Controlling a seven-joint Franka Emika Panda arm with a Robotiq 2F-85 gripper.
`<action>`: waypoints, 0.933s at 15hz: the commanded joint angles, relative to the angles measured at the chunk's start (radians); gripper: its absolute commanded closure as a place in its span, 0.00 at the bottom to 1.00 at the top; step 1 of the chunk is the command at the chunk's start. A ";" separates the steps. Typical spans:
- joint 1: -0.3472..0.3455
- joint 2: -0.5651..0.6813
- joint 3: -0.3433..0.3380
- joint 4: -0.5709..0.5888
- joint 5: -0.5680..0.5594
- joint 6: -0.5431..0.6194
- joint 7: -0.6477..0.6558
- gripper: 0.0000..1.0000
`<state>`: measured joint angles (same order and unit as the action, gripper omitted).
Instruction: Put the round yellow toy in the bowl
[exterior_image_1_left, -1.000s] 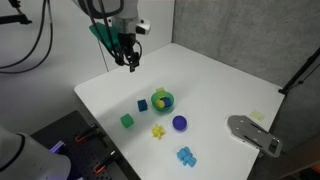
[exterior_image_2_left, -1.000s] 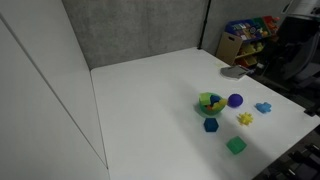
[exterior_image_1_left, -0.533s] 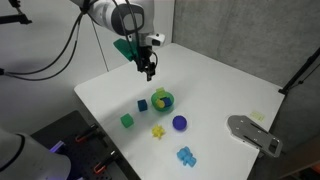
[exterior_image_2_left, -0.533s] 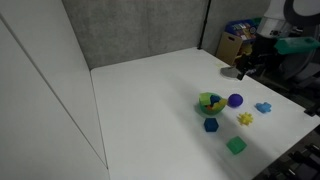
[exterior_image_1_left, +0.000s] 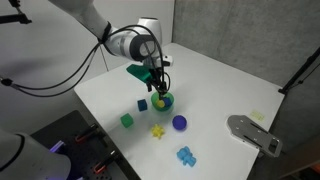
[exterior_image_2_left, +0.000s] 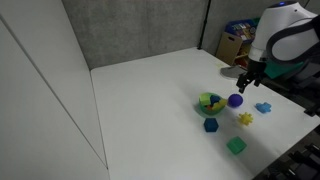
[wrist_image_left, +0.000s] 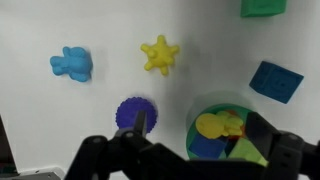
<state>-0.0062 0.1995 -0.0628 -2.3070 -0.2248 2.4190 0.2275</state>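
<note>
Untouched: the yellow toy (wrist_image_left: 159, 54), lumpy and star-lobed, lies on the white surface (wrist_image_left: 200, 40) just where it lay a second ago, near the green bowl (wrist_image_left: 232, 101) but outside it, with the purple ball (wrist_image_left: 124, 108) close to both. Inside the bowl sits another yellow piece (wrist_image_left: 211, 125) among blue and green bits. That one looks rounder, so it looks to be the yellow thing the task means, though it is already in the bowl. Around them the blue cube (wrist_image_left: 277, 81), green cube (wrist_image_left: 262, 7) and blue figure (wrist_image_left: 72, 64) have not shifted either. What has moved is the arm (exterior_image_1_left: 128, 43): within the last second it came down from higher up and now hangs over the bowl, its fingers (wrist_image_left: 141, 124) spread and holding nothing. The approach appears under way with no grasp begun. The fingers stand over the bowl rather than the lobed toy, so only a move down looks necessary. No brand, label or lettering can be read on toys, bowl or arm; coloured packets on a shelf (exterior_image_2_left: 245, 42) behind are too blurred to make out.
</note>
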 joint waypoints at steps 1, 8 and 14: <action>0.005 0.019 -0.014 0.002 -0.018 0.016 0.000 0.00; -0.006 0.088 -0.023 0.016 -0.013 0.052 -0.025 0.00; -0.028 0.212 -0.043 0.032 0.009 0.096 -0.040 0.00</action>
<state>-0.0229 0.3542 -0.0908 -2.2988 -0.2430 2.4936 0.2208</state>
